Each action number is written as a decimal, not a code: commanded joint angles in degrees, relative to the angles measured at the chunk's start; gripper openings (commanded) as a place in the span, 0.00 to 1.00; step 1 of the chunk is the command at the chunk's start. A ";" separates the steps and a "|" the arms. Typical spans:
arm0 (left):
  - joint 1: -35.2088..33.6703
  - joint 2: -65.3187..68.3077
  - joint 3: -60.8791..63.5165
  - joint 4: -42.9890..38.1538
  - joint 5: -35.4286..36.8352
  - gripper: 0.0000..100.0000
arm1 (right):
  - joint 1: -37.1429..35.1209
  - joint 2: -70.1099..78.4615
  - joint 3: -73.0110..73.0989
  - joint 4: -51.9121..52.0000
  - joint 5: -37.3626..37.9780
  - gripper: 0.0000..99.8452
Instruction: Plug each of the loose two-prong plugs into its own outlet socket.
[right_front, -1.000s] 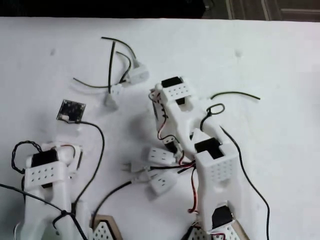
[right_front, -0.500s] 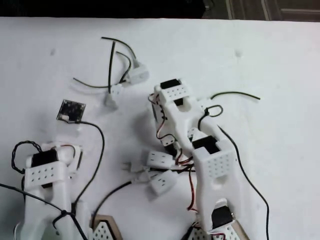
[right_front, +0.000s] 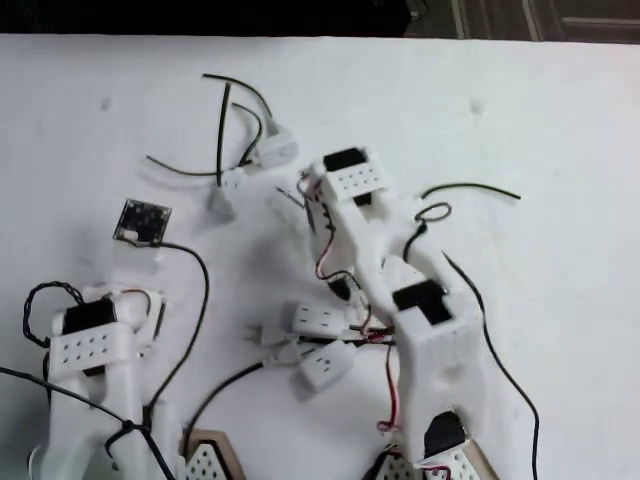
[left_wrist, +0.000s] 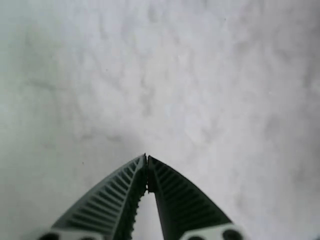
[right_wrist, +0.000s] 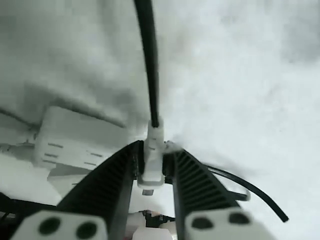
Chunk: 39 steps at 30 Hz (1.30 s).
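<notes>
- Your right gripper (right_wrist: 152, 150) is clamped on a small white two-prong plug (right_wrist: 151, 167). Its thin black cord (right_wrist: 147, 60) runs straight out from between the fingers.
- A white boxy outlet socket (right_wrist: 75, 140) lies on the white table (right_wrist: 240, 75) near that held plug.
- Your left gripper (left_wrist: 146, 162) has its ribbed jaws pressed together with nothing between them, above bare tabletop.
- In the high view, a second white plug (right_front: 263, 333) lies loose just beside two white socket blocks (right_front: 322, 318) next to your right arm (right_front: 435, 330).
</notes>
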 joint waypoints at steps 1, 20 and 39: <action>-0.57 -1.45 -0.18 -0.97 -0.44 0.02 | -1.27 -14.46 2.64 1.01 -0.18 0.02; -0.13 -3.74 -0.44 -4.75 5.27 0.02 | -17.19 -69.14 35.43 -12.35 -7.82 0.02; 14.64 -48.84 9.32 -5.80 23.47 0.02 | -25.45 -87.78 61.01 -41.63 -10.90 0.02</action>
